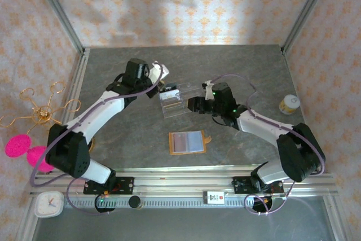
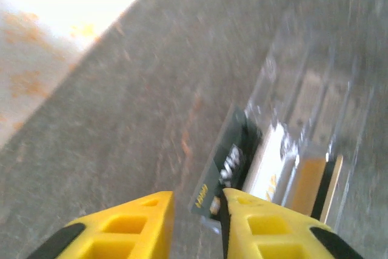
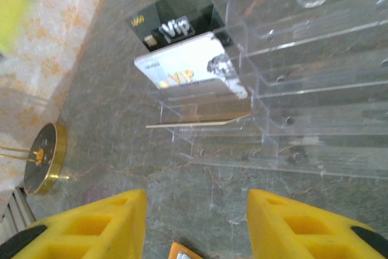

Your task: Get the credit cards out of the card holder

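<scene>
Card holder (image 1: 188, 142), flat orange-tan leather-like wallet w/ grey-blue clear plastic sleeves, lay open and face up on the grey stone-look table (image 1: 248, 66), near the front edge, between the two arm bases and apart from both claws. Small closing tab stuck out on its right side. Could not tell whether any card sat in the sleeves. Behind it, toward the table's centre, stood a clear stepped acrylic stand (image 3: 303, 89) w/ three credit cards in its slots: a black card marked "VIP" (image 3: 176, 22) at the back, a white card w/ gold lettering (image 3: 188, 68) in front of it, and a thin pale card seen edge-on (image 3: 200, 122) in front of that. Left gripper (image 1: 161, 87) hovered at the stand's left end; in the left wrist view its yellow fingers (image 2: 139, 222) were parted by a narrow gap w/ bare table showing between them, nothing gripped, black card just beyond the tips. Right gripper (image 3: 195, 198) hung just right of the stand, yellow fingers spread wide, empty. Round gold base of a wire rack (image 3: 42, 156) sat off to the left; a small yellow-lidded jar (image 1: 289, 104) stood by the right edge.
</scene>
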